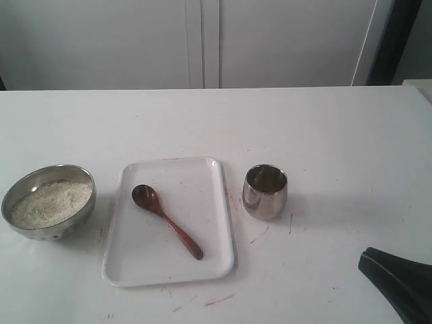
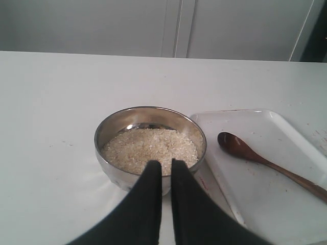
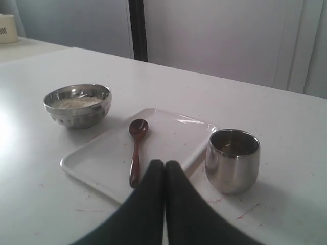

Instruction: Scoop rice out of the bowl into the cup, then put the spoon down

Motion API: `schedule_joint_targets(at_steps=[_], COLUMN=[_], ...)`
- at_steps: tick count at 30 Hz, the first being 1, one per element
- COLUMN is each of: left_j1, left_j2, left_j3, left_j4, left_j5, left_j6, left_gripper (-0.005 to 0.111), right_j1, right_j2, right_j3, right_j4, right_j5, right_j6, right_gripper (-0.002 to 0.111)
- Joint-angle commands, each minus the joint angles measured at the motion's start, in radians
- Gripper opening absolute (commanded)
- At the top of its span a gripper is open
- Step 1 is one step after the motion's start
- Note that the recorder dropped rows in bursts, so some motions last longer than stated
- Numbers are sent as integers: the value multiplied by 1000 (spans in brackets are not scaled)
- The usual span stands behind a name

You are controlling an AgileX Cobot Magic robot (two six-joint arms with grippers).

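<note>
Exterior view: the bowl [image 1: 50,233] sits on the left of the tabletop [image 1: 324,135] with the rice [image 1: 50,202] in a pale heap inside. A white tray [image 1: 135,263] lies just beside it. The spoon [image 1: 165,219] lies flat on the tray, oval end toward the far left, handle toward the near right. The cup [image 1: 264,206] stands upright just right of the tray, off it.

You get only a dark part of the right arm here, at the lower right corner, well apart from the cup. The left arm does not appear at all.

Left wrist view: the left hand [image 2: 166,164] points level at the bowl's near wall (contact or a gap, cannot tell). Its fingers are drawn close with a thin slit between them, holding nothing. This view misses the cup.

Right wrist view: the right hand [image 3: 164,164] has its fingers pressed together and empty, well above the tabletop. It aims between the spoon's handle end and the cup. Bowl, tray, spoon and cup all show here.
</note>
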Motion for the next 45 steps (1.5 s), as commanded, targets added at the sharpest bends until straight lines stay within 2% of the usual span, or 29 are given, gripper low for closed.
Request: schedule_joint_targets(at_steps=[1, 31, 35, 37, 41, 45], left_j1=[-2, -2, -2, -2, -2, -2], left_j2=[-4, -4, -4, -4, -4, -4], left_j3=[-3, -3, -3, -3, -3, -3], left_j4=[-9, -9, -9, -9, -9, -9], left_j5=[-5, -5, -5, -5, -5, -5], left_j6=[-2, -2, -2, -2, -2, -2], left_gripper=[14, 14, 14, 14, 14, 14], right_j1=[1, 1, 1, 1, 1, 1], right_j2=[-4, -4, -4, -4, -4, -43], right_j3=[7, 7, 7, 7, 7, 7], right_j4=[-8, 4, -9, -32, -268, -329], right_j5=[18, 32, 152, 207, 265, 270], right_j6=[-39, -32, -32, -32, -37, -32], right_gripper=[0, 0, 0, 0, 0, 0])
